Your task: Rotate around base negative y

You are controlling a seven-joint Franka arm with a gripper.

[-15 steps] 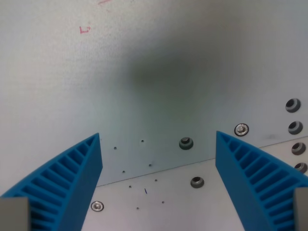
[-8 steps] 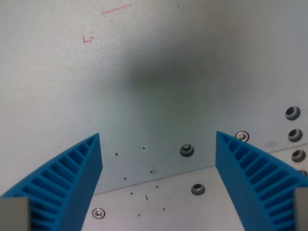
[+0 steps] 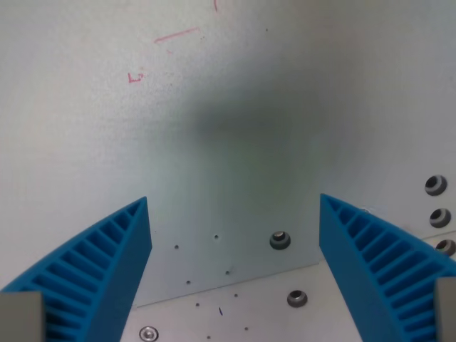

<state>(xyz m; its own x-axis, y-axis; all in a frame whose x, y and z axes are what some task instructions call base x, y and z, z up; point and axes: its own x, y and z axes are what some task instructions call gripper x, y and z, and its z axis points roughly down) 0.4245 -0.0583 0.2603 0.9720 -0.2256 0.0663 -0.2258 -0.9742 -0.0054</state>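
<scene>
Gripper (image 3: 235,271) spread wide, nothing between the blue ribbed fingers (image 3: 100,274), holding no object. Task is a pure rotation of the arm about base y, so there's no item to pick up; the "thing" being moved is the gripper itself, sitting at the bottom of the wrist view above the pale metal surface (image 3: 85,157). Handling question doesn't really apply: no load, so no mass or slip to worry about, and no grasp point needed. Fingers look like soft compliant fin-ray type, so light contact would flex them, but the plate under them is rigid, so I'd keep clearance. Visible below: seam between two plates (image 3: 235,283), a couple of recessed holes (image 3: 280,240) between the fingers, a row of larger holes (image 3: 435,185) at the wrist view's right, faint red pen marks (image 3: 177,34) near the top, soft shadow (image 3: 249,121) mid-frame. Height above the plate not readable from this view. Judgement: rotation is under way or pending; can't gauge how far along.
</scene>
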